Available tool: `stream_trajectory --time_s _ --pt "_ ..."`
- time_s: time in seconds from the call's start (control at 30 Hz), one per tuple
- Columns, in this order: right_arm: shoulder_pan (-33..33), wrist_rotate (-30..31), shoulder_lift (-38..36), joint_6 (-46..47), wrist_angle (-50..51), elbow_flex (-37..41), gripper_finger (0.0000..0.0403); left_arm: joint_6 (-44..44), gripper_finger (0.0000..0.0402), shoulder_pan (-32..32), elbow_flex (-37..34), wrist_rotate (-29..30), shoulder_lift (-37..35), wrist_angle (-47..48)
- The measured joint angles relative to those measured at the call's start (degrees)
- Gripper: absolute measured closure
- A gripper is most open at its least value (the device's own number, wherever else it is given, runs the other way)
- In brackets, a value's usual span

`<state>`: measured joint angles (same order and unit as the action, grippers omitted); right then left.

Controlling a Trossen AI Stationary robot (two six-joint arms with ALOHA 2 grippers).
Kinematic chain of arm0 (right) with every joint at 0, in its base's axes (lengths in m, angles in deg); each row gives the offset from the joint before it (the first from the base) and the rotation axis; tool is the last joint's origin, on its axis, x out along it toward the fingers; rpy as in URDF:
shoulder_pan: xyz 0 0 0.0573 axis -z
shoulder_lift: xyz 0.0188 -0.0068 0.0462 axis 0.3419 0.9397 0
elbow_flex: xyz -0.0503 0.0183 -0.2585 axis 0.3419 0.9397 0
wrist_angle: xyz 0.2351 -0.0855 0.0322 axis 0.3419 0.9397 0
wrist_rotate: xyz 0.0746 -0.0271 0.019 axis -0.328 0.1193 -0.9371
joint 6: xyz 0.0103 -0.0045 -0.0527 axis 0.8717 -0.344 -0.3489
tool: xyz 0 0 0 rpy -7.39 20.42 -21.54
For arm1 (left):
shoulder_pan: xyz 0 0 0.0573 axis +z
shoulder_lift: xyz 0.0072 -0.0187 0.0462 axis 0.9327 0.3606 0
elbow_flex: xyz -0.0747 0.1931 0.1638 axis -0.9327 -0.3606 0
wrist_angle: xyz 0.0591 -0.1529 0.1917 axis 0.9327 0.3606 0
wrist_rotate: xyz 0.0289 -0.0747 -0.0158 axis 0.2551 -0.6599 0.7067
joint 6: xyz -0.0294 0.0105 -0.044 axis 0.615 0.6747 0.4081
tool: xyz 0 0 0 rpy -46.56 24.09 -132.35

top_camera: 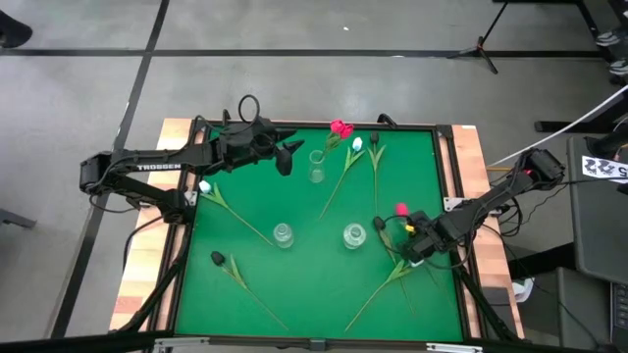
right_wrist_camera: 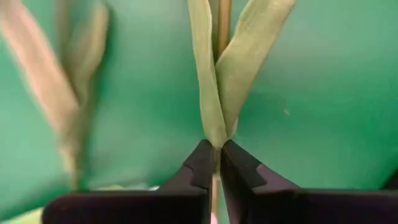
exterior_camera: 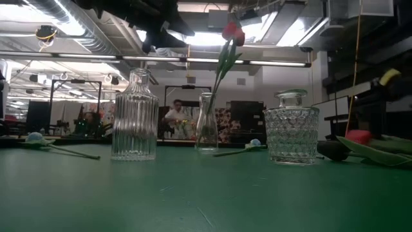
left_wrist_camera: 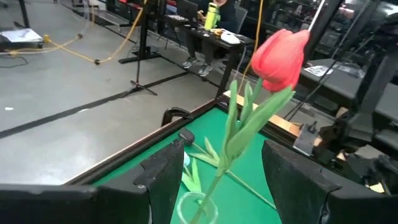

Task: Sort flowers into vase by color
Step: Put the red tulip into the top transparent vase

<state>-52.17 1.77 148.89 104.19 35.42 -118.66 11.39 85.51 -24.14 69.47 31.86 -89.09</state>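
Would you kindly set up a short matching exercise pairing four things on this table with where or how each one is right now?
Things:
1. red tulip
2. right gripper
3. left gripper
4. black tulip

States:
A. shut on a flower stem
B. open, beside the narrow vase
C. lying on the mat
D. standing in the narrow vase

Pairs: 1-D, 2-A, 3-B, 4-C
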Motion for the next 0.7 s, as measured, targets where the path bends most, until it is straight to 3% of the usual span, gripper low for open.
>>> stream_trajectory --time_s 0.2,0.47,0.7 --pt "0.45 12.89 -0.84 -1.56 2.39 -4.41 0.0396 1.08 0.0190 -0.02 0.00 -4.11 0.02 -0.44" --pt "0.43 25.93 -4.39 -3.72 15.04 -13.18 0.0387 1.78 0.0190 -0.02 0.00 -12.59 0.02 -2.75" --pt "0.47 45.07 -5.33 -14.55 18.29 -22.83 0.0390 5.13 0.0190 -0.02 0.04 -21.06 0.02 -4.72"
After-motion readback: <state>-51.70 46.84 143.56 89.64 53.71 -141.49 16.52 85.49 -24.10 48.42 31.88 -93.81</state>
